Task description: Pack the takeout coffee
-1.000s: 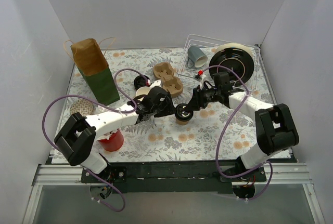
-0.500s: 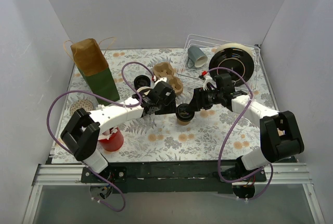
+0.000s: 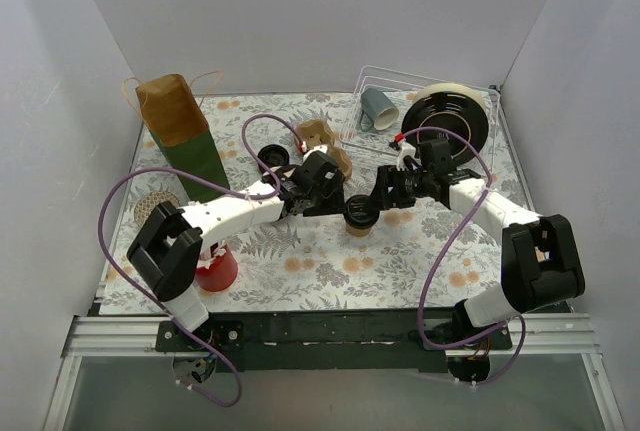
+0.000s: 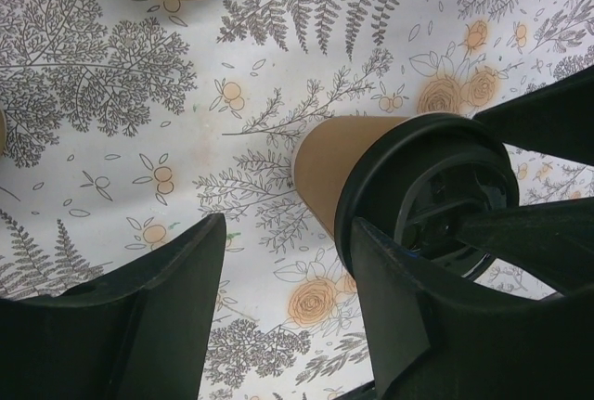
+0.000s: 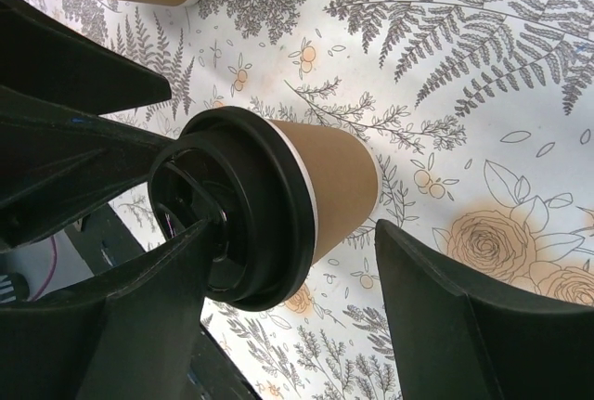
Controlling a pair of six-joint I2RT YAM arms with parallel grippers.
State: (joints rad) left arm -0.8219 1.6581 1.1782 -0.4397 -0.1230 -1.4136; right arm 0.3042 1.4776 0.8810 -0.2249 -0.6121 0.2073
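Kraft cup [image 5: 339, 187] upright, seemingly ungripped

Bright, even light falls from above, and the white walls spread it softly. Shadows on the tablecloth [image 3: 400, 251] are faint. In the wrist views the dark fingers [image 4: 111, 326] look slightly soft, and the black lid [image 5: 251, 224] has a weak sheen.
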